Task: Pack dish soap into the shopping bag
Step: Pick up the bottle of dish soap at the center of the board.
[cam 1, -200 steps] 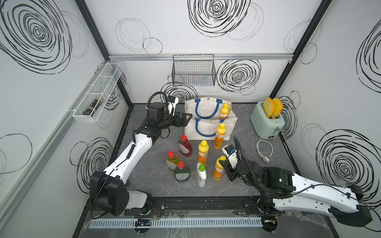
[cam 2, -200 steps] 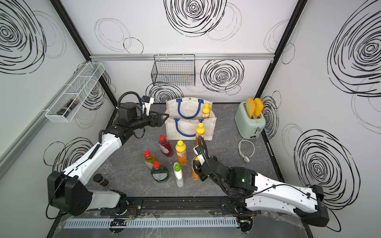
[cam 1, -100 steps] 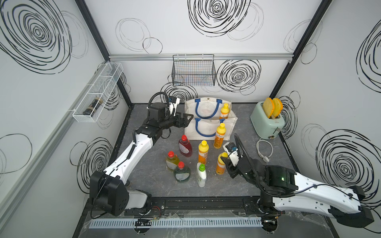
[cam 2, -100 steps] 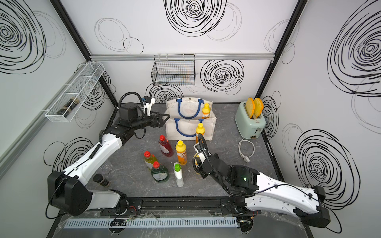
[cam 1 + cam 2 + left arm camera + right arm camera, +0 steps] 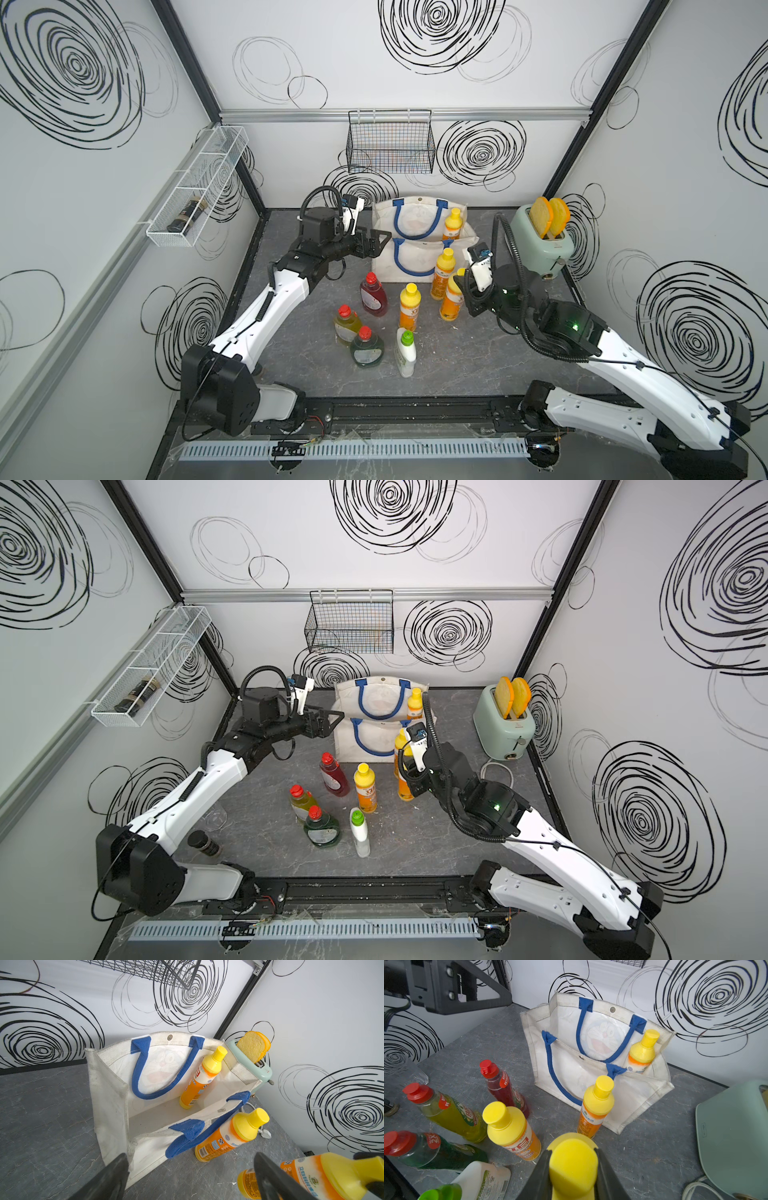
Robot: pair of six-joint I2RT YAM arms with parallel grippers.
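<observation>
The held orange bottle (image 5: 451,300) sits just off the right front corner of the shopping bag (image 5: 384,266). The right end effector (image 5: 572,1150) pinches it at its yellow cap (image 5: 573,1165), jaws narrow around it. I cannot tell whether its base has left the tabletop (image 5: 478,361).

A packed bottle (image 5: 452,224) of the same kind already stands inside the bag at its right end. A front bottle (image 5: 442,274) stands just before the bag's front wall, and a middle bottle (image 5: 409,307) stands nearer the centre. Beyond them wait the red-liquid bottle (image 5: 372,293), yellow-liquid bottle (image 5: 347,326), green-liquid bottle (image 5: 365,353) and white bottle (image 5: 405,353). The left end effector (image 5: 384,244) hangs spread wide and empty beside the bag's left rim, not gripping it.

Three things look likely to go wrong:
- A cap-only pinch could let a tall bottle swing or slip out.
- The front bottle stands in the likely path and could be toppled.
- The back blue handle (image 5: 187,1132) droops inside the bag and the soft front wall sags, so the bottle's base may snag with nothing bracing the bag.

Some print is readable. The red sticker (image 5: 432,1140) on the green-liquid bottle says "2X", and the one on the red-liquid bottle says "EFFE", cut off. The orange labels carry Chinese characters that are too small to read surely. A faded cartoon cat face (image 5: 601,1036) shows inside the bag.
</observation>
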